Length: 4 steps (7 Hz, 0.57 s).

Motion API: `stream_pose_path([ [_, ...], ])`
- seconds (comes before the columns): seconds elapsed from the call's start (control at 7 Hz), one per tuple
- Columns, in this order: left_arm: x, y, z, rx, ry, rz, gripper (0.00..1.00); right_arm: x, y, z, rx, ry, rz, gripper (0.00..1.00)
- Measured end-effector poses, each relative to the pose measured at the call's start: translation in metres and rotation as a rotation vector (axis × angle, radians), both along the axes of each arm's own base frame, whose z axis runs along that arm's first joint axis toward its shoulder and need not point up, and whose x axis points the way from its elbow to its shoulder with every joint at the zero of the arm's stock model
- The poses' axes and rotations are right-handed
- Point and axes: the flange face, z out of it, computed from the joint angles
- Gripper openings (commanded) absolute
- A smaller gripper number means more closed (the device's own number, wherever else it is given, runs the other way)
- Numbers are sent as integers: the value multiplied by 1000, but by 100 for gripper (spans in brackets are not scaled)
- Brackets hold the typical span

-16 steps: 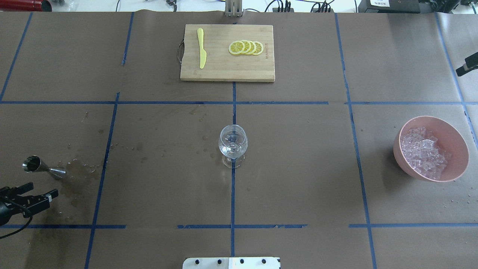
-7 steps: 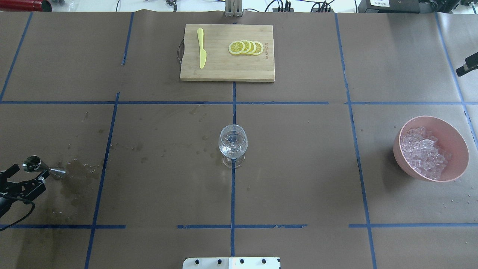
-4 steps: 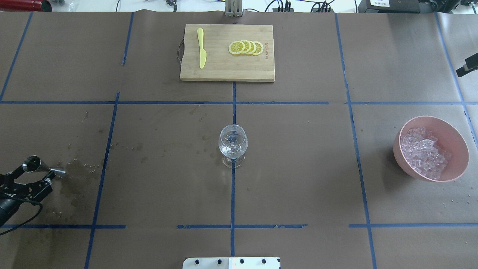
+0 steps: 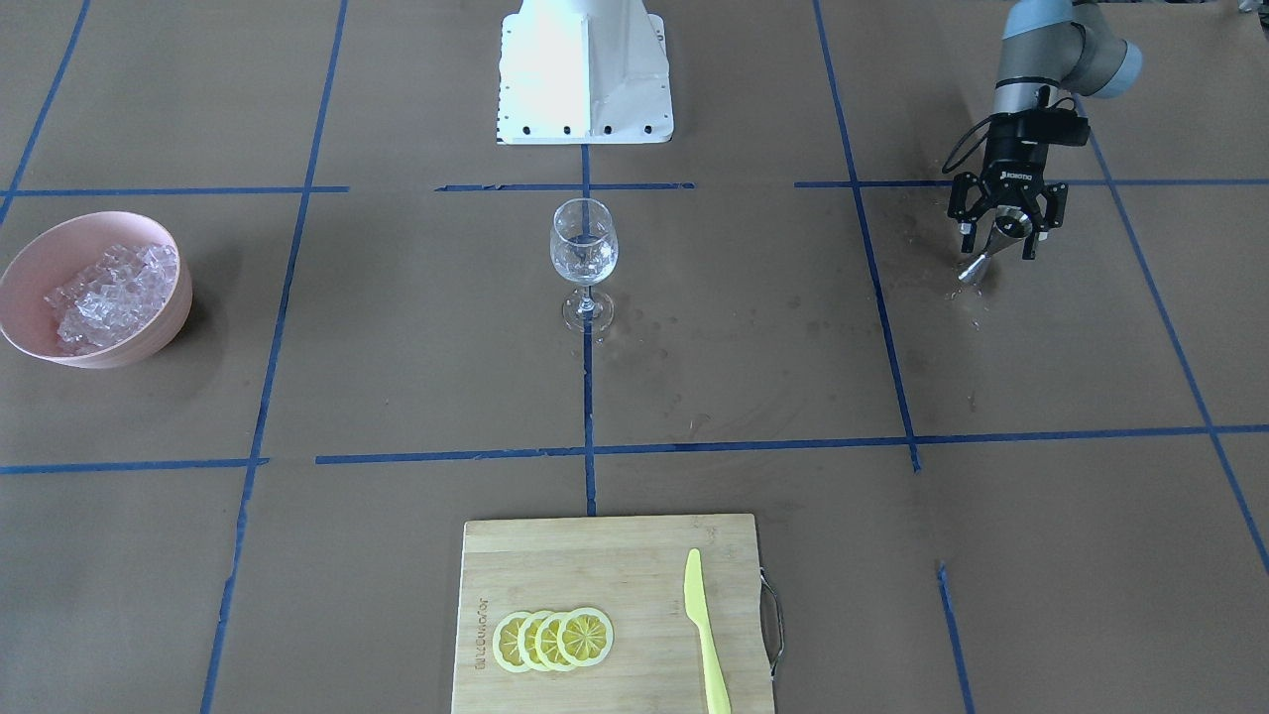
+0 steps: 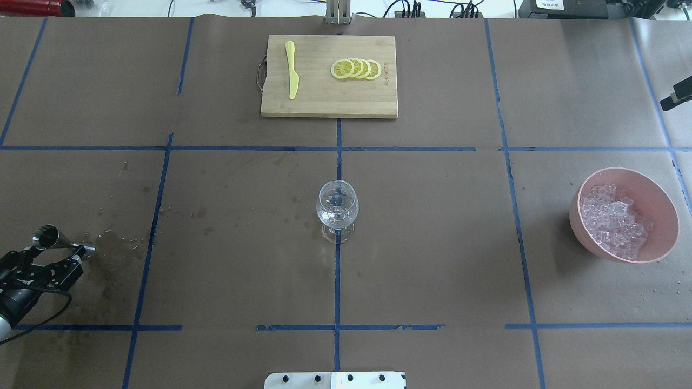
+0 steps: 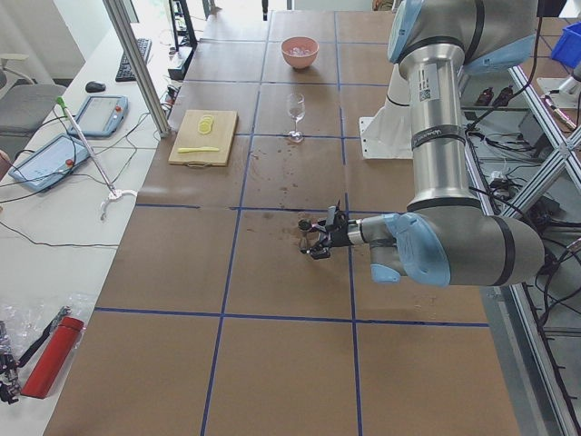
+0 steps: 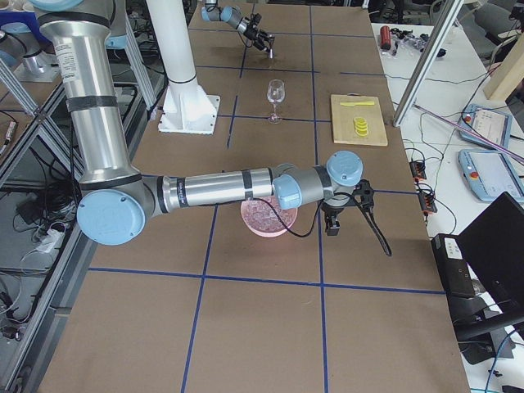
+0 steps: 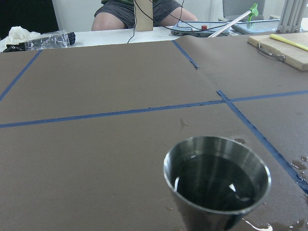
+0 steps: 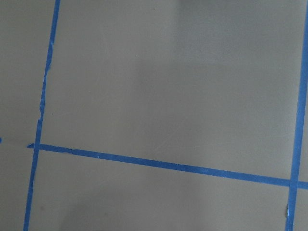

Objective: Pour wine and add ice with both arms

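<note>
wine (image 8: 217,183) fills the steel jigger (image 5: 45,236), way off to my left of the wine glass (image 5: 337,208) | light, sloshy, slick metal, so I'd pinch the narrow waist and keep it level | left gripper (image 4: 997,239) spread wide, straddling the jigger, not clamped yet

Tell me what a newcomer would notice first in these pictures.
A clear stemmed wine glass stands alone at the table's centre, on a blue tape line. At the robot's right end, a pink bowl is heaped with clear ice cubes. At the left end, the open left gripper straddles a small steel jigger beside dark wet marks.
</note>
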Motion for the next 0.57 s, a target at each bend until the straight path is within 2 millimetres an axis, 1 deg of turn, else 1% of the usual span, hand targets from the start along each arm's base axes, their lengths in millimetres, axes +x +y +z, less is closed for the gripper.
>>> stream_pose_path([
  [0.14,2,0,0,3,1,-5,59,0,0,0,-1,0,0,100],
  [0.29,3,-1,0,4,2,-6,57,0,0,1,0,1,0,100],
  [0.57,3,-1,-2,9,5,-14,58,0,1,0,2,0,-1,100],
])
